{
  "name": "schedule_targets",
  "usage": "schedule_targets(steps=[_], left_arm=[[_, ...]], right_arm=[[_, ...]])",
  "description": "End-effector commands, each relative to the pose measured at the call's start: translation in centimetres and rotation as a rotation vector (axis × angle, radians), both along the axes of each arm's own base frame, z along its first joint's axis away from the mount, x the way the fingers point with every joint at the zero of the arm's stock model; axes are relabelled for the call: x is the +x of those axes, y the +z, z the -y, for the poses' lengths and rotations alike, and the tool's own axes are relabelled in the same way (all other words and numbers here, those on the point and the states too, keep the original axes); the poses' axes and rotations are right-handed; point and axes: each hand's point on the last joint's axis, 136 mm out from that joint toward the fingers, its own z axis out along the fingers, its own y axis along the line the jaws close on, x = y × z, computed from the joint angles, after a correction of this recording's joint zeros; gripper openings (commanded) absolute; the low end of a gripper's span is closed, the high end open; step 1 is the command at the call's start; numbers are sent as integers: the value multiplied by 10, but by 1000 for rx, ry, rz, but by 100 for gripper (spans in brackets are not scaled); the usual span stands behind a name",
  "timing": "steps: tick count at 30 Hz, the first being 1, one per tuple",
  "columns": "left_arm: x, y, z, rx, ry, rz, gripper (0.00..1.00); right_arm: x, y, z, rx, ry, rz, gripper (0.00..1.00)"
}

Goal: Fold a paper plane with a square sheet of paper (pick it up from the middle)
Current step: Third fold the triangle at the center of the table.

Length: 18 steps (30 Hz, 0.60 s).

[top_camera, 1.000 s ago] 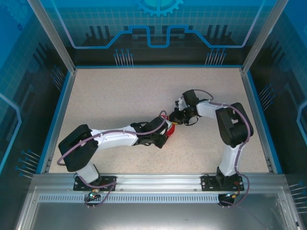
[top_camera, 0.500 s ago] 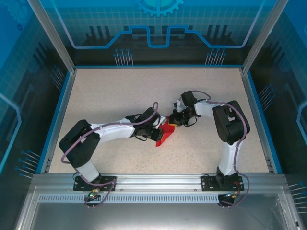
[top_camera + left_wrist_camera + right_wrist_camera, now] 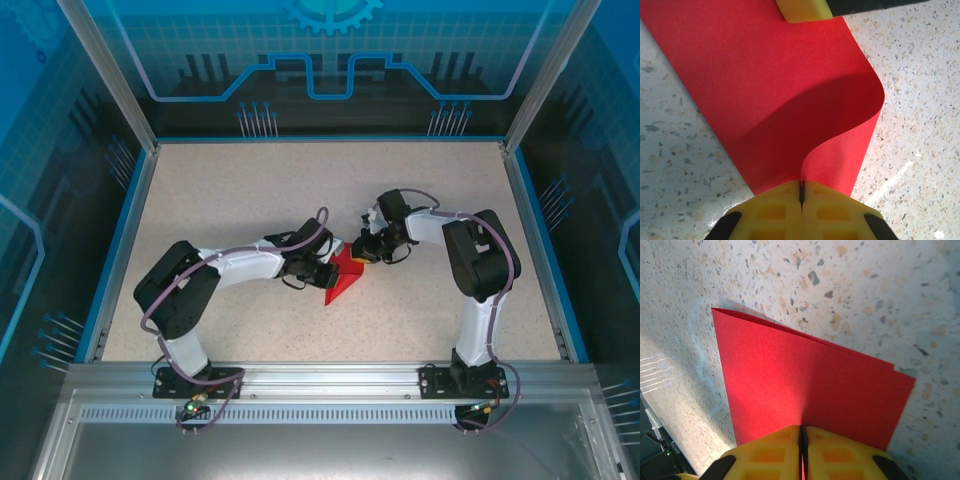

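At mid bench [image 3: 230, 190], between my two hands, the red sheet of paper [image 3: 343, 280] shows as a small wedge, narrow end toward my bases. Can't tell if it touches the surface. My left hand [image 3: 327, 270] pinches its left edge, yellow fingers [image 3: 772, 210] pressed together on the paper. In the left wrist view the sheet bows up from the pinch in a soft curl, matte bright red, shaded under the bend. My right hand [image 3: 362, 255] pinches the opposite edge, jaws closed on it. In the right wrist view the paper is doubled over, two layers with edges slightly offset at one corner. Bench is pale speckled stone-look with a blue rim [image 3: 128, 230]. Metal rail [image 3: 320, 375] along the near edge. Blue lit panels [image 3: 330, 60] with circuit-line art and a gear drawing [image 3: 330, 12] at the back.
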Motion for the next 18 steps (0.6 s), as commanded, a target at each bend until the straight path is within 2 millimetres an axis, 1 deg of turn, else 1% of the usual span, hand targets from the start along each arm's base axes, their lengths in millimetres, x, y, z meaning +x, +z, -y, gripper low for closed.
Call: schedule_targets(steps=[1, 7, 13, 18], left_arm=[[5, 3, 2, -10, -8, -12, 1], [8, -3, -2, 10, 6, -18, 1], [10, -14, -9, 59, 28, -31, 0], [13, -15, -12, 73, 43, -27, 0]], right_arm=[[-19, -27, 10, -89, 3, -82, 11], [-19, -26, 10, -88, -2, -82, 12], [-18, -25, 10, -89, -8, -82, 13], [-18, -25, 10, -91, -13, -84, 13]])
